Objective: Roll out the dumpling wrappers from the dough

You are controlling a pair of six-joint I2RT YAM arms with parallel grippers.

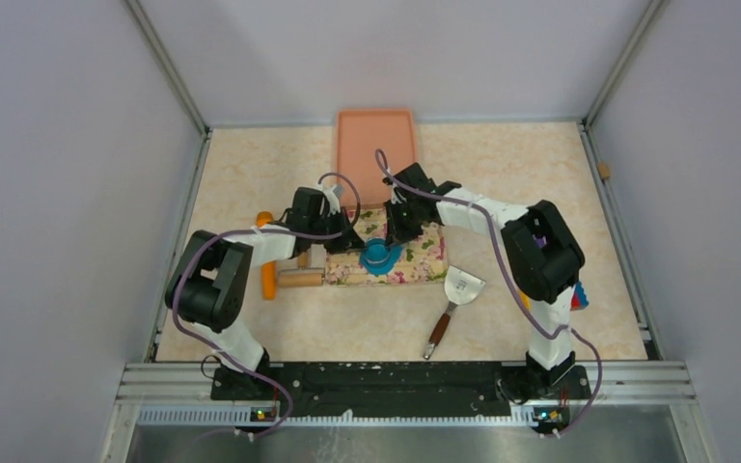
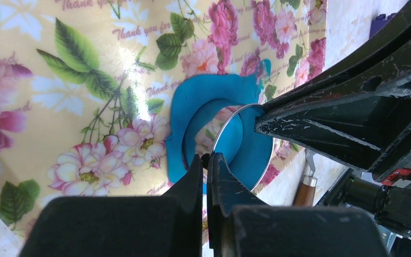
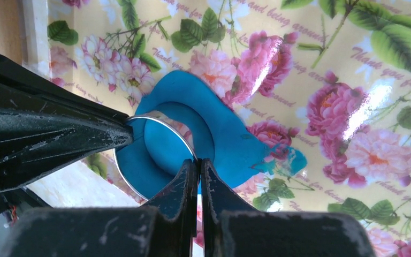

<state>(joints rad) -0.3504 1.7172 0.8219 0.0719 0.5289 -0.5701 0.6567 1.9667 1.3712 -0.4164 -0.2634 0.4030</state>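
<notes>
From above, the dough (image 1: 379, 257) is seen on the floral mat (image 1: 425, 253) in the middle of the counter (image 1: 521, 183). The left gripper (image 1: 350, 241) is just to its left and the right gripper (image 1: 393, 237) just beyond it on the right, both about equally near. In the left wrist view, the left gripper's jaws are pinched shut on the thin rim of the ring cutter (image 2: 226, 122). A round blue dumpling wrapper (image 2: 246, 147) fills the ring, which still stands on the dough sheet. In the right wrist view, the opposite rim is pinched likewise by the right gripper, so the ring is spanned between both, and a level, joint lift is probably called for.
</notes>
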